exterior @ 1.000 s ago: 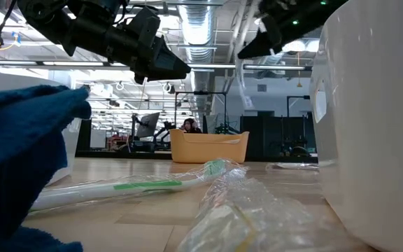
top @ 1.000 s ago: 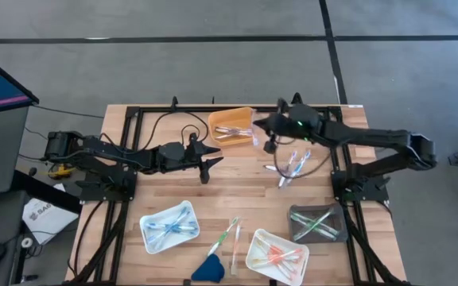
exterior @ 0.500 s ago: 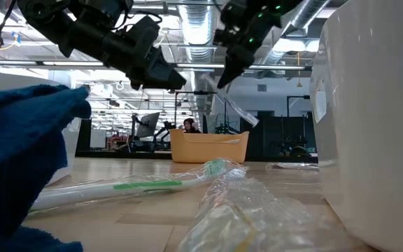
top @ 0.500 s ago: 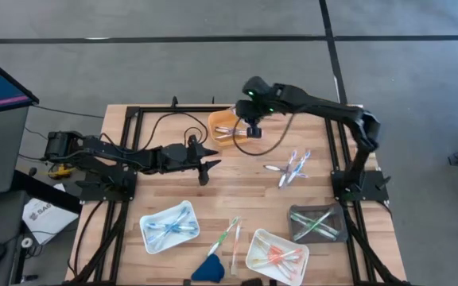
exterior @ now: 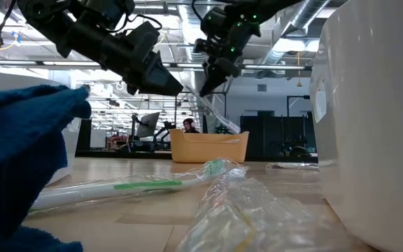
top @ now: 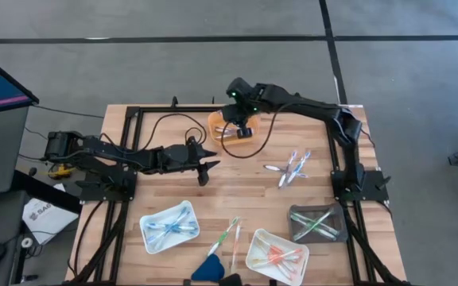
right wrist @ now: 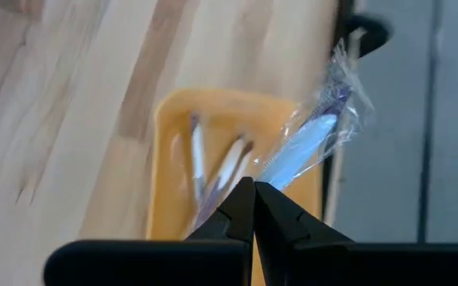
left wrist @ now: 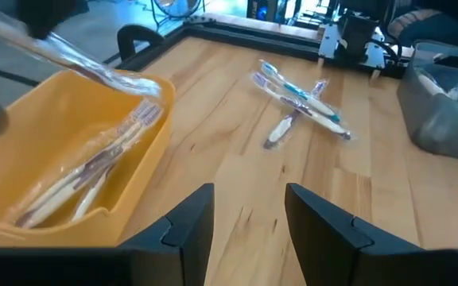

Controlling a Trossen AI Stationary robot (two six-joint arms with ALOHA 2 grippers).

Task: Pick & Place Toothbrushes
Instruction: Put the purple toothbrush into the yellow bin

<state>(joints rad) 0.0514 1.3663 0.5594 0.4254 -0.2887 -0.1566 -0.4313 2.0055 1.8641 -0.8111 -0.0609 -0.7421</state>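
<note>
Overhead, the wooden table lies mostly bare round the right gripper, with open board on the near side of it and the table's far edge close behind; the left gripper hangs beside it toward the table's middle, fingers apart and empty, bare board and then wrapped brushes ahead of it in its wrist view; directly under the right gripper sits the orange tray, already holding a few wrapped brushes; well off toward the near edge are the blue tray, the white tray and the grey tray; a small pile of wrapped toothbrushes rests on the board to the right gripper's side, apart from it; two loose brushes lie near the front edge; the right gripper's fingers are pressed tight together on a wrapped toothbrush, which juts out past the fingertips and slants over the orange tray; a second ago this gripper was over the pile, and it has since swung across to above the tray.
</note>
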